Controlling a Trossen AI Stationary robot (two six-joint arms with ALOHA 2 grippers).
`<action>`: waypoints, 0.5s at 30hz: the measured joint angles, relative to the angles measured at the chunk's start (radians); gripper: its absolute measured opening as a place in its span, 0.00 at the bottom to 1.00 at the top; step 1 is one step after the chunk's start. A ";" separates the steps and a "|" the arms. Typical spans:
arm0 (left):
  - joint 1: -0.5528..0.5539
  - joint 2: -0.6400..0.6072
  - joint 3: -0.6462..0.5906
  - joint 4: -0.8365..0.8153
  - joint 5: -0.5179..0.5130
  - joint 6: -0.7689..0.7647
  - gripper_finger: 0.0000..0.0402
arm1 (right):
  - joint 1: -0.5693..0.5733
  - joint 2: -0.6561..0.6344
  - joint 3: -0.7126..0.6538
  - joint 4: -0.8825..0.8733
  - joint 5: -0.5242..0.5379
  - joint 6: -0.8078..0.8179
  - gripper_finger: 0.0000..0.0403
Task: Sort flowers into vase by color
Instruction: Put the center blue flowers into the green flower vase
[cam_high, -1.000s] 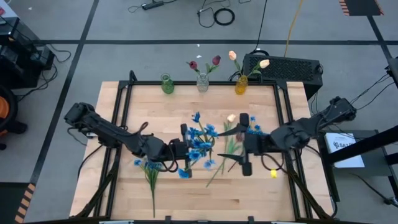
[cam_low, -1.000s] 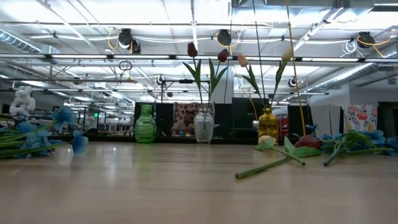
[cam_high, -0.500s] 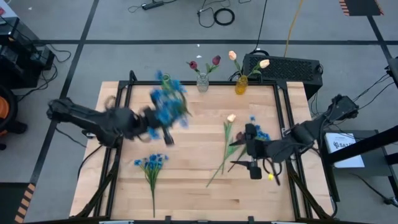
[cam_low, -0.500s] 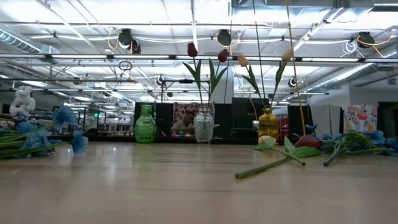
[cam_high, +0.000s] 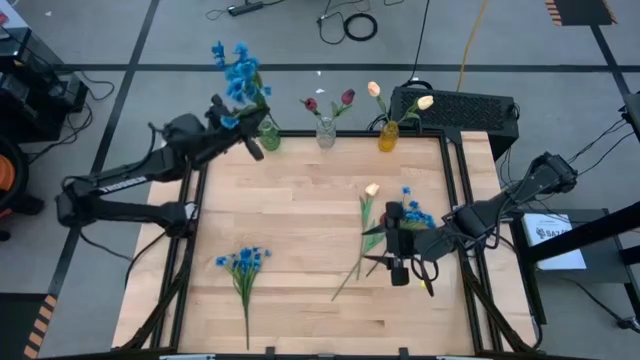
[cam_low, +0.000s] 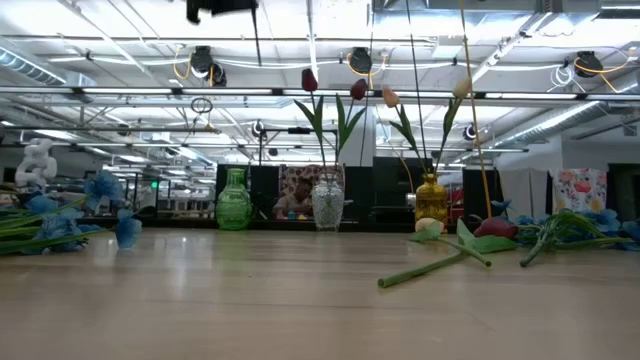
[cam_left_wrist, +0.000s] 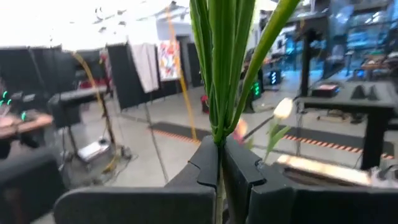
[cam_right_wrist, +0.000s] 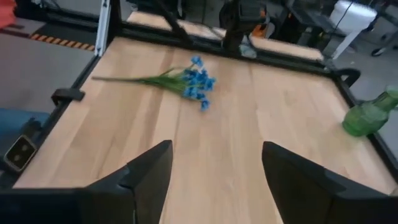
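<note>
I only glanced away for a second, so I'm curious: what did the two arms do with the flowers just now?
The left gripper, shut on a bunch of blue-blossomed flowers, carried it from the table's middle up to the green glass vase at the far edge. The right gripper moved down, open, beside the cream-yellow tulip lying on the wooden table. The other blue bunch, clear vase and yellow vase stayed put.

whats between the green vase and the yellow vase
The clear vase with two red tulips stands between the green vase and yellow vase, seen in the high view.
</note>
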 joint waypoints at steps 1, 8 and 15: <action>0.039 0.000 -0.016 0.001 0.028 -0.019 0.02 | -0.006 0.000 0.000 0.005 0.000 -0.008 0.59; 0.243 0.000 -0.136 0.072 0.122 -0.046 0.03 | -0.041 0.000 0.000 -0.006 0.000 -0.025 0.54; 0.426 0.043 -0.244 0.235 0.260 -0.110 0.04 | -0.069 0.024 0.000 -0.006 -0.001 -0.048 0.52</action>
